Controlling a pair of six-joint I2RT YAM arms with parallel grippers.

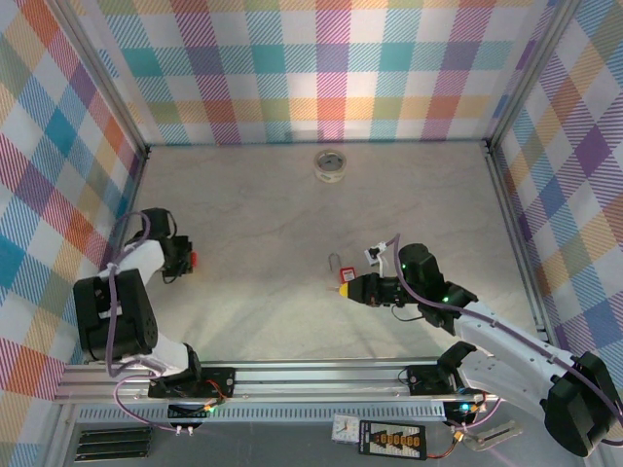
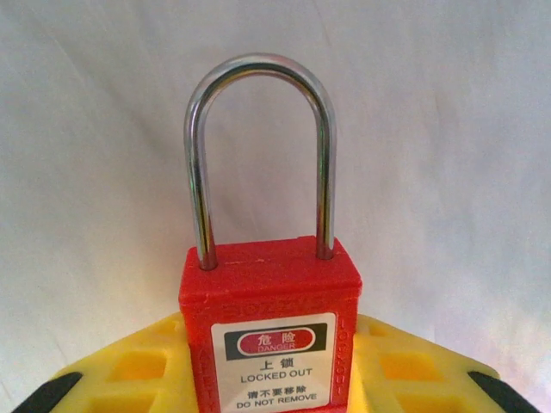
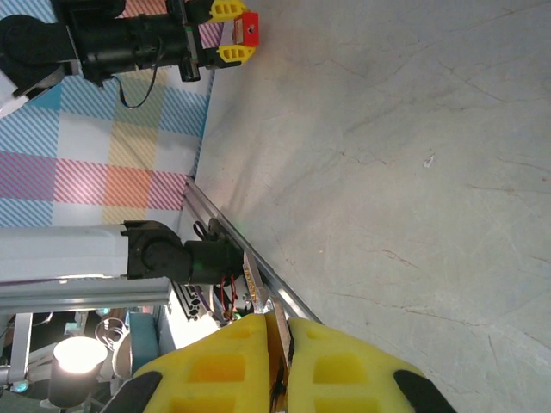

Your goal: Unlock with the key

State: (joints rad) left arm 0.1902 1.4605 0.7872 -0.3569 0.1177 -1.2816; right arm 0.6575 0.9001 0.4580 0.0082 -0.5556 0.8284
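A red padlock (image 2: 269, 297) with a steel shackle and a "LOCKED OUT" label stands upright between the yellow fingers (image 2: 142, 366) of my left gripper (image 2: 269, 379), which is shut on its body. In the top view that padlock (image 1: 192, 259) sits at the left gripper (image 1: 183, 259), at the table's left side. My right gripper (image 3: 280, 335) is shut on the key (image 3: 255, 282), whose thin silvery blade sticks out past the fingertips. In the top view the right gripper (image 1: 352, 288) holds the key (image 1: 335, 288) pointing left, mid-table.
A second red padlock (image 1: 343, 274) with a wire shackle lies just beyond the right gripper, a white label on its body. A clear tape roll (image 1: 331, 164) rests near the back wall. Checked walls enclose the table, and an aluminium rail (image 1: 311, 379) runs along its near edge.
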